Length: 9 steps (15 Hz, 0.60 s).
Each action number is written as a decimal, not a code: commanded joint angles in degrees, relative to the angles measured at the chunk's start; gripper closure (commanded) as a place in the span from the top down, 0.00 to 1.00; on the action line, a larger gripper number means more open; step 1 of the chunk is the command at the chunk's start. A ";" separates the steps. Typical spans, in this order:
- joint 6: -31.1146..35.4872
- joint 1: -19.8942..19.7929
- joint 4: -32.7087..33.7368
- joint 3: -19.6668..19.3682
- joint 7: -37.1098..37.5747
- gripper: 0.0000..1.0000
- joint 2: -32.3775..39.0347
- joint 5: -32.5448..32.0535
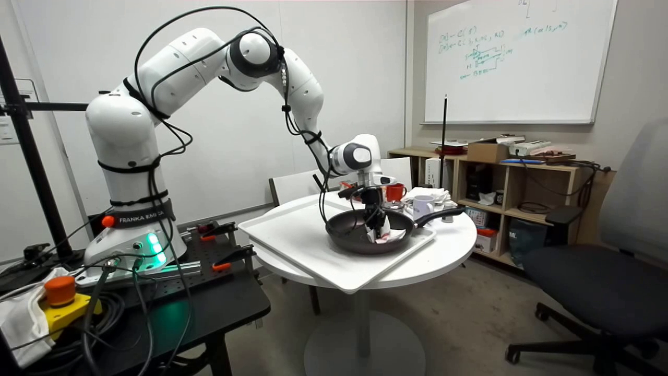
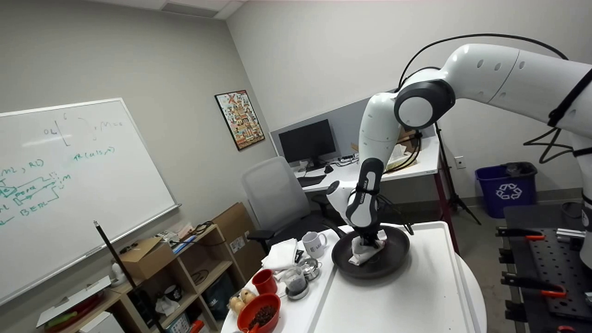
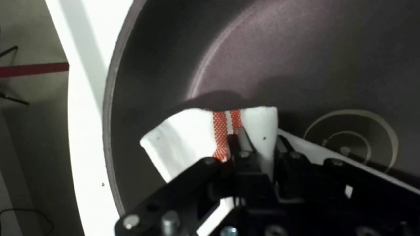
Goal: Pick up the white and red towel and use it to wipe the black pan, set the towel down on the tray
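The white and red towel point(image 3: 187, 137) is a folded white cloth with red stripes. It also shows in both exterior views point(image 1: 389, 236) point(image 2: 362, 255). My gripper point(image 3: 261, 141) points down into the black pan and is shut on the towel, with cloth pinched between its fingers. The towel lies inside the black pan point(image 3: 151, 65), apparently touching its floor; exact contact is hard to tell. The pan point(image 2: 393, 259) stands on one end of the white tray point(image 2: 397, 300), which also shows in an exterior view point(image 1: 292, 235). Part of the towel is hidden by the fingers.
The pan's handle point(image 1: 441, 213) sticks out past the tray over the round white table point(image 1: 459, 235). Beside the tray stand a white mug point(image 2: 314, 245), a red cup point(image 2: 264, 281), a red bowl point(image 2: 277, 303), metal containers point(image 2: 310, 268) and folded white cloths point(image 2: 280, 254).
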 commanded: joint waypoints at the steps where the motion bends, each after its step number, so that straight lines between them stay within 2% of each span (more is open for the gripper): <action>1: 8.38 3.77 -7.76 0.61 -0.96 0.04 0.97 -4.22; 9: 19.28 9.11 -19.82 -0.42 -5.06 0.04 -3.29 -14.20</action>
